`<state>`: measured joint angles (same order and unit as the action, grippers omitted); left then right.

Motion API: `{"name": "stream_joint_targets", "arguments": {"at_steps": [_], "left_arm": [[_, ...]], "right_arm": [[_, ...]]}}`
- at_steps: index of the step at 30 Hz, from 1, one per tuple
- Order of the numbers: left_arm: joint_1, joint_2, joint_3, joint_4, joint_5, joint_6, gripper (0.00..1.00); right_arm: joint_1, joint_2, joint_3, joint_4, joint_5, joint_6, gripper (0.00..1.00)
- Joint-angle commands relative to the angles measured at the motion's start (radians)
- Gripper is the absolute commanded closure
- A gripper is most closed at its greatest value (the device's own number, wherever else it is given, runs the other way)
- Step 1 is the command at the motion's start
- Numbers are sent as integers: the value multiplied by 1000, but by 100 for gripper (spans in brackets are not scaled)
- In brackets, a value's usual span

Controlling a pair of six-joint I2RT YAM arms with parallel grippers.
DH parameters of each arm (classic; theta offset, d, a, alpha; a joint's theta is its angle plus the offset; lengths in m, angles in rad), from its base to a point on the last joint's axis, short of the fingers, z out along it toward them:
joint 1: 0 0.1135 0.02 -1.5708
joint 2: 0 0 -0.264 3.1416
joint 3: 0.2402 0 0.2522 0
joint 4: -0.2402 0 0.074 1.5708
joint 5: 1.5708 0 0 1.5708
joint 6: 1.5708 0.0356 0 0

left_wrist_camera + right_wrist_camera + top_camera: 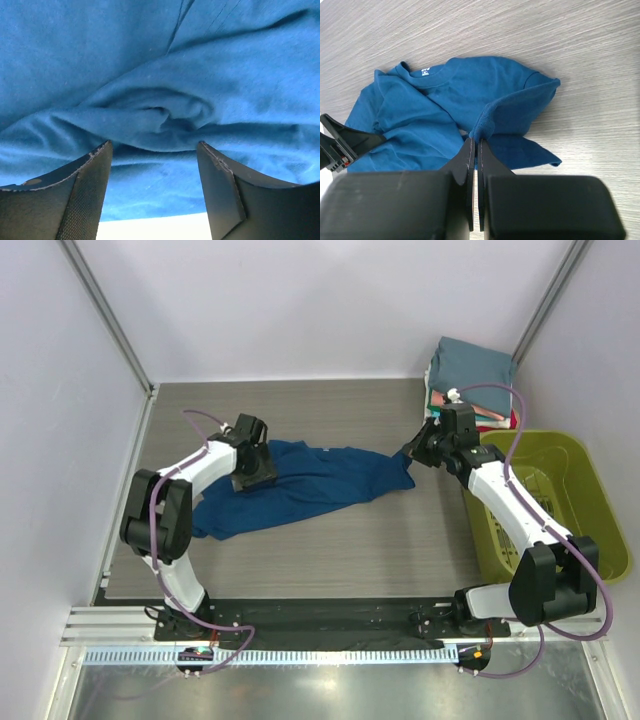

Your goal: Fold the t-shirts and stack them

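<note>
A dark blue t-shirt (310,485) lies crumpled across the middle of the table; a small white printed label shows inside the collar. It also shows in the right wrist view (445,110) with its collar at the upper left. My right gripper (474,142) is shut on a fold of its right edge, lifted a little off the table; in the top view this gripper (412,455) sits at the shirt's right end. My left gripper (154,150) is open, jaws wide apart, pressed down over the shirt's cloth (160,90); in the top view it (252,472) is over the shirt's left part. A stack of folded t-shirts (470,380) sits at the back right, slate-teal on top.
An olive-green plastic basket (560,502) stands at the right edge beside the right arm. The grey wood-grain table (350,550) is walled by white panels at the left, back and right.
</note>
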<state>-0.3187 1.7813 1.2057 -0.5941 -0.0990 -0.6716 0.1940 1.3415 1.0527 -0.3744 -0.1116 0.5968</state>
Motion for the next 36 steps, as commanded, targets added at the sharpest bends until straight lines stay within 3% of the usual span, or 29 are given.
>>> {"name": "stream_joint_targets", "arguments": {"at_steps": [1, 5, 8, 10, 12, 14, 17, 18, 21, 22, 23, 24, 26, 28, 29, 30, 32, 33, 34, 35, 36], "left_arm": [[-2, 13, 28, 56, -7, 6, 32], [-3, 42, 37, 69, -27, 10, 43], [-2, 75, 52, 70, -36, 12, 60], [-3, 87, 72, 70, -38, 14, 77], [-2, 90, 95, 59, -39, 14, 100], [-2, 75, 118, 37, -70, 10, 100], [6, 53, 285, -64, -122, 27, 100], [10, 69, 354, -102, -128, 35, 100], [46, 185, 808, -306, -154, 82, 100], [55, 225, 959, -378, -165, 95, 100], [69, 265, 1317, -526, -172, 125, 100], [72, 308, 1477, -583, -192, 139, 100], [73, 282, 1633, -625, -212, 176, 100], [73, 137, 1391, -531, -214, 187, 100], [73, -75, 1229, -371, -208, 187, 100], [73, -173, 889, -284, -197, 188, 100], [72, -444, 627, -106, -215, 173, 100], [72, -532, 384, -69, -229, 155, 99], [73, -604, 286, -28, -244, 142, 97], [72, -732, 175, -15, -263, 123, 93], [73, -785, 3, -3, -265, 77, 71]], "right_arm": [[4, -16, -3, 37, 3, -8, 99], [4, -4, -10, 42, 0, -9, 99], [4, 2, -14, 42, 0, -12, 99], [2, 4, -17, 43, 0, -14, 99], [4, 5, -16, 43, 4, -17, 99], [4, 5, -11, 45, 7, -17, 99], [-5, 39, 55, 45, 15, -17, 99], [-10, 53, 85, 45, 12, -15, 99], [-39, 160, 307, -9, -57, -3, 99], [-47, 215, 473, -85, -74, -5, 99], [-50, 226, 553, -115, -80, -6, 99], [-51, 228, 617, -130, -73, -3, 99], [-53, 191, 726, -138, -25, 8, 99], [-51, 159, 745, -146, -11, 8, 99], [-51, 112, 724, -146, -11, 8, 99], [-50, 82, 684, -143, -13, 9, 99], [-48, 7, 500, -109, 13, 12, 99], [-45, -90, 415, -81, 23, 18, 99], [-44, -137, 241, -22, 29, 29, 99], [-44, -177, 160, 4, 26, 44, 99], [-42, -236, 92, 20, 23, 49, 99]]}}
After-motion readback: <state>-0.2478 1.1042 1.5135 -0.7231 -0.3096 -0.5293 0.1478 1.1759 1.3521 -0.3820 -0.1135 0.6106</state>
